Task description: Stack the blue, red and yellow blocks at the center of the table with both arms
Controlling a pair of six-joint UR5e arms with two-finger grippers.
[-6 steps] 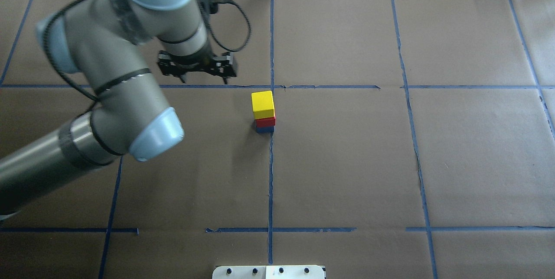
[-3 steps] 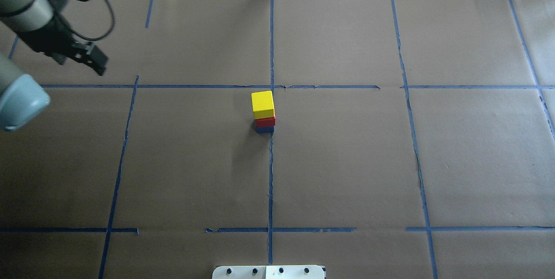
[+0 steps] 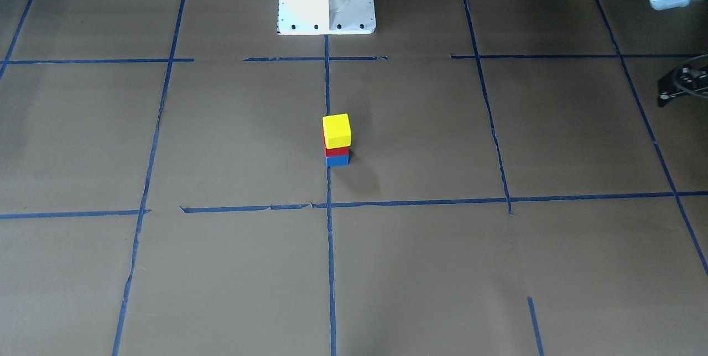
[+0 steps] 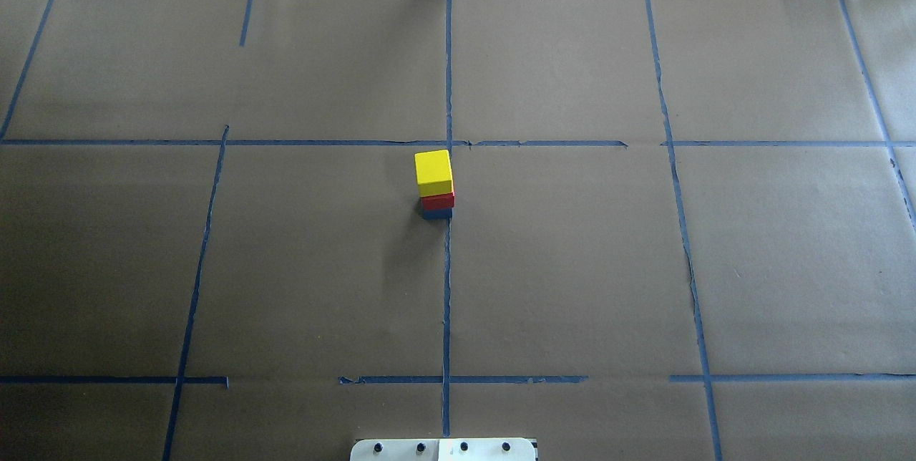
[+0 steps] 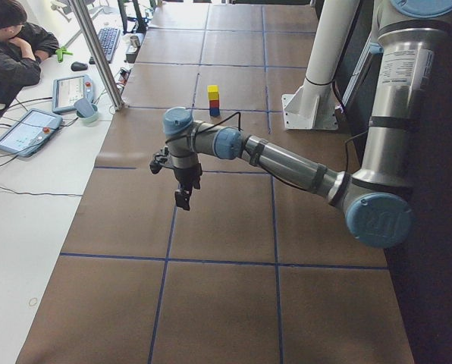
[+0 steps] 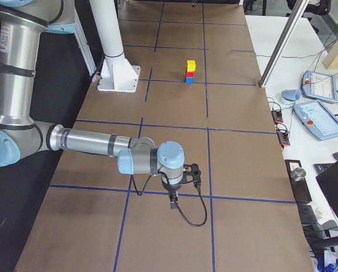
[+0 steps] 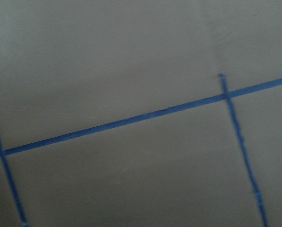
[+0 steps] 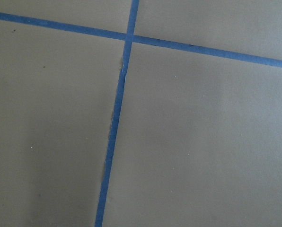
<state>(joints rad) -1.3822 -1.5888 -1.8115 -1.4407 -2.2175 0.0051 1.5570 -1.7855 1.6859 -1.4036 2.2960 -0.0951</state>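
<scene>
Finished three-block stack at the centre of the counter point(image 4: 572, 268)
The yellow block point(image 4: 434, 172) tops the red block point(image 4: 438, 201) on the blue block point(image 4: 437, 214), which is mostly hidden from overhead. The left end effector point(image 5: 182, 200) and right end effector point(image 6: 172, 202) hang well apart from the stack; the left one is open, but whether the right one is open or closed cannot be told.

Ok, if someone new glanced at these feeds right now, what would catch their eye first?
The bright stack at the table's center, beside the middle tape line: yellow block on red block on blue block, standing free. Next, the two arms stretched toward opposite ends of the table, with the left gripper and the right gripper each hanging over taped brown paper, nowhere near the stack.
</scene>
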